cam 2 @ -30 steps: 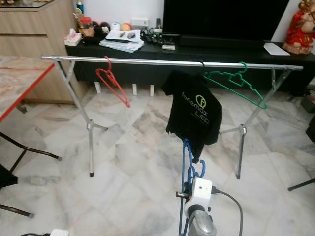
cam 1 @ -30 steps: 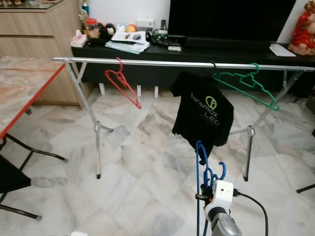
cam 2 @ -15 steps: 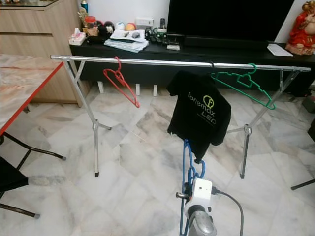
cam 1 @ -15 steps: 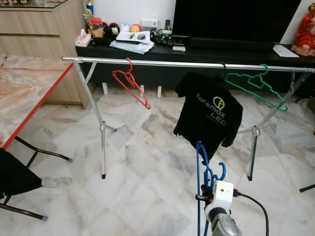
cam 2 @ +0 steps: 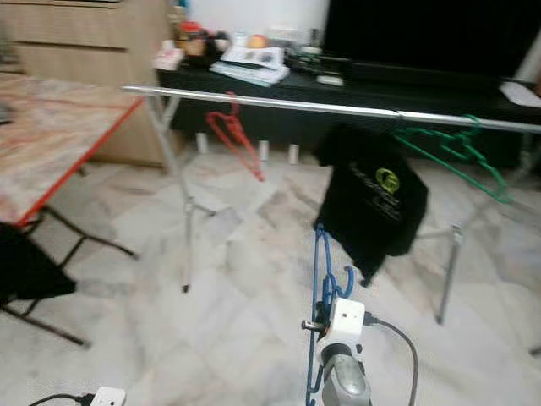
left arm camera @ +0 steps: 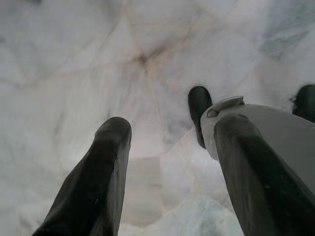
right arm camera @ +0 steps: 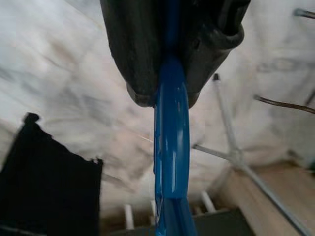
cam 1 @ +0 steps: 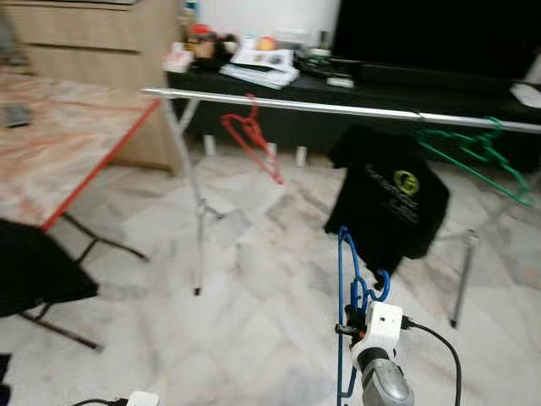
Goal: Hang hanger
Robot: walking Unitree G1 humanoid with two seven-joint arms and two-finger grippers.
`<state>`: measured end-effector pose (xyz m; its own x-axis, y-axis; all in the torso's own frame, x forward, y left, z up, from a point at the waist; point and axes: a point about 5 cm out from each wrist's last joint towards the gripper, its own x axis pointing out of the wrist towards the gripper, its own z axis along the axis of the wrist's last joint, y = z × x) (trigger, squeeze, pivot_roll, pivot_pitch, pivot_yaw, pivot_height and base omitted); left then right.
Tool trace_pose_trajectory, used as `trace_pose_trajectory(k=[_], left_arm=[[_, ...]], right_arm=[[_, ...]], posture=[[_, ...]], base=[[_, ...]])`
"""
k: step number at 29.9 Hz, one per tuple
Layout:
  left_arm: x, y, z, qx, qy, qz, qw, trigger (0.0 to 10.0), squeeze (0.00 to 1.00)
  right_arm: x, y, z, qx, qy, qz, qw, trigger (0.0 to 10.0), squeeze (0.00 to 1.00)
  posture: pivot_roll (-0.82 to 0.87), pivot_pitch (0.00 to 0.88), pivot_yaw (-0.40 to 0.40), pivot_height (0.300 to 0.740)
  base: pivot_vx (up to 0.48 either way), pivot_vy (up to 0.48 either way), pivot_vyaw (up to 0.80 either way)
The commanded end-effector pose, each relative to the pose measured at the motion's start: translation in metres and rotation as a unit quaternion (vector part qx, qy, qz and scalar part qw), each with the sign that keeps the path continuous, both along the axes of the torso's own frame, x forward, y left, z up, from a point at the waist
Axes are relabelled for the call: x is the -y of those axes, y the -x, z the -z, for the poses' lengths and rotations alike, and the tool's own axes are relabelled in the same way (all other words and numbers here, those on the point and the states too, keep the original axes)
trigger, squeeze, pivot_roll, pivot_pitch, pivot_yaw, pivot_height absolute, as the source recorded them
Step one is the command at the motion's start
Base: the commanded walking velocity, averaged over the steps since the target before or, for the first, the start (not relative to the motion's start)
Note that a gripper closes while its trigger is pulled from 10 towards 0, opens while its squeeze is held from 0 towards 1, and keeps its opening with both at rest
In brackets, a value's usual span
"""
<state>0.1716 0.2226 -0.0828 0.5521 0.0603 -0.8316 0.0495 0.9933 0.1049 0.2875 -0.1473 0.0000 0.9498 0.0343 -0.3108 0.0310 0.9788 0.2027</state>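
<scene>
Silver right arm (cam 1: 385, 389) carries a white boxy camera block (cam 1: 382, 324) with a black cable (cam 1: 439, 342); 2 long black fingers (left arm camera: 98, 187) per arm

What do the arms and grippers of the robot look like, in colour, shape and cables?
The right arm is silver metal and rounded. It carries a white box-shaped wrist camera, with a black cable looping out of its side. The right gripper has two long black fingers with blunt tips. The left gripper has matching black fingers, rounded at the ends.

- Even, bright indoor light; shadows soft.
- Both eye views motion-blurred, far rail (cam 1: 338, 108) smeared.
- Right wrist view blurred beyond the blue hanger (right arm camera: 170, 147).
</scene>
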Motion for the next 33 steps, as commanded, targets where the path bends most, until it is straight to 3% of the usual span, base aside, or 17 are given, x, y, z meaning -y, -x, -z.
trace_pose_trajectory(k=[1,6,16,24,29,33], left_arm=[[0.001,0.001,0.001,-0.008,0.002,-0.005,1.0,10.0,0.0],[-0.001,0.005,0.002,-0.009,0.002,-0.007,1.0,10.0,0.0],[-0.023,0.038,0.008,-0.027,-0.002,-0.021,0.999,10.0,0.0],[-0.028,0.038,0.007,-0.026,-0.001,-0.024,0.999,10.0,0.0],[-0.016,0.04,0.011,-0.029,0.004,-0.022,0.999,10.0,0.0],[-0.007,0.031,0.01,-0.024,0.007,-0.019,1.0,10.0,0.0]], right_arm=[[0.006,0.001,0.001,-0.002,-0.003,0.015,1.0,10.0,0.0],[0.009,0.001,0.001,-0.005,-0.002,0.018,1.0,10.0,0.0],[0.01,0.001,0.001,-0.008,-0.006,0.022,1.0,10.0,0.0],[0.01,0.0,0.001,-0.008,0.001,0.011,1.0,10.0,0.0],[0.008,-0.001,0.0,-0.008,0.001,0.008,1.0,10.0,0.0],[0.008,-0.002,-0.001,-0.005,0.006,0.001,1.0,10.0,0.0]], posture=[[-0.06,0.055,0.013,0.74],[-0.05,0.064,0.013,0.74],[-0.05,0.075,0.008,0.74],[-0.05,0.076,0.004,0.74],[-0.05,0.074,0.001,0.74],[-0.05,0.071,0.002,0.74]], base=[[0.262,0.0,0.0],[0.286,0.0,0.0],[0.3,0.0,0.0],[0.307,0.0,0.0],[0.0,0.0,0.0],[0.0,0.0,0.0]])
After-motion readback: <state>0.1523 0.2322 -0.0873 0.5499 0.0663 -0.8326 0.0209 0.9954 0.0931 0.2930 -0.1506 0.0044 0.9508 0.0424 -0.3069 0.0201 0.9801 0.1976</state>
